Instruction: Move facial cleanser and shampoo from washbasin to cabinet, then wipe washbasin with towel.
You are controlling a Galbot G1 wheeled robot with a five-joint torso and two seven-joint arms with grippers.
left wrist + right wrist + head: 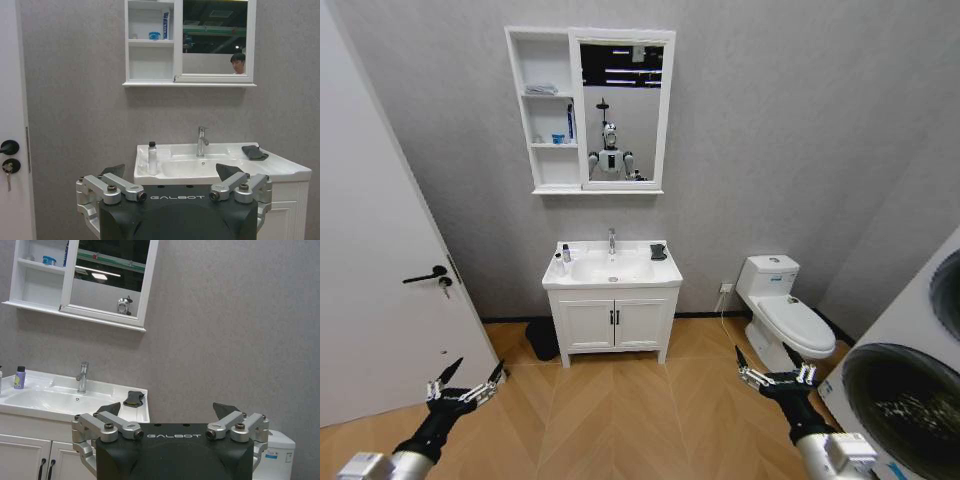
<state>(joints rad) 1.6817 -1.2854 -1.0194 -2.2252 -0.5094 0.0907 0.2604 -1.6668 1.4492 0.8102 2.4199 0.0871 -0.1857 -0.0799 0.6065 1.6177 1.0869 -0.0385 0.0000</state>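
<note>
left claw (466, 385) and right claw (772, 369) wide, empty, high over floor | bottles (565, 254) and towel (659, 251) on washbasin (612, 270) | cabinet (546, 110) partly filled | nothing done yet

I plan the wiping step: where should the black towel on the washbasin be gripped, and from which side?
Probably from above, at its raised middle. The towel lies rumpled and flat on the washbasin rim, right of the tap, with the wall just behind it, so its edges offer little to pinch.
</note>
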